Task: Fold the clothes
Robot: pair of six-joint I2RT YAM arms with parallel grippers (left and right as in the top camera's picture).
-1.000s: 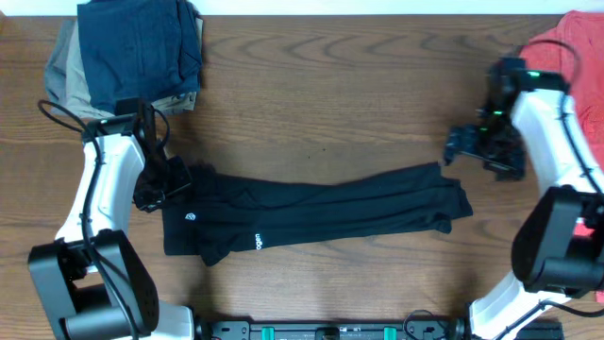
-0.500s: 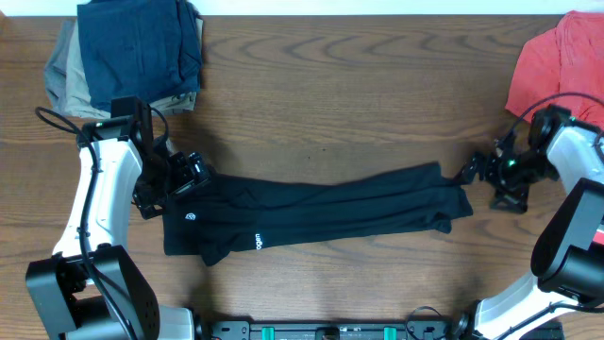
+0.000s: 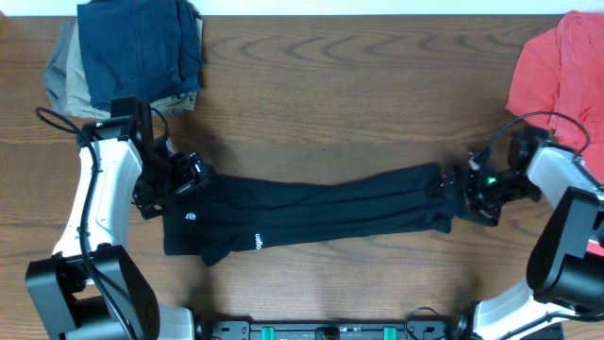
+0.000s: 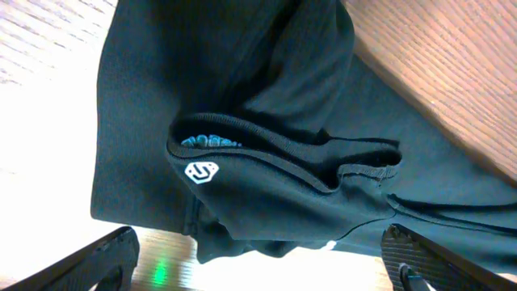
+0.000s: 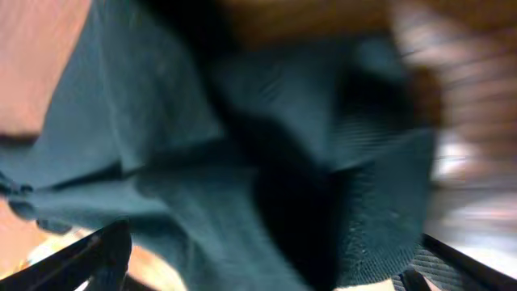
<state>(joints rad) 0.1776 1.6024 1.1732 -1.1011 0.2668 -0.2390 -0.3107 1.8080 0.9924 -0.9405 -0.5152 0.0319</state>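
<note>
Having closed in from the right, the right tool (image 3: 455, 192) is sitting at the right end of the black shirt (image 3: 321, 212), jaws apart. The shirt is lying lengthwise on the counter (image 3: 330, 104); the left tool (image 3: 192, 175) is hovering at its left end, jaws apart.

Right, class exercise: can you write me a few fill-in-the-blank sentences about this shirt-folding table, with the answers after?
The long shirt lying across the table is ____ in colour. Its small shield-shaped logo is ____. The left gripper over its end has its jaws ____. The coral-red shirt lies at the table's far ____ corner.
Missing words: black; white; open; right.
</note>
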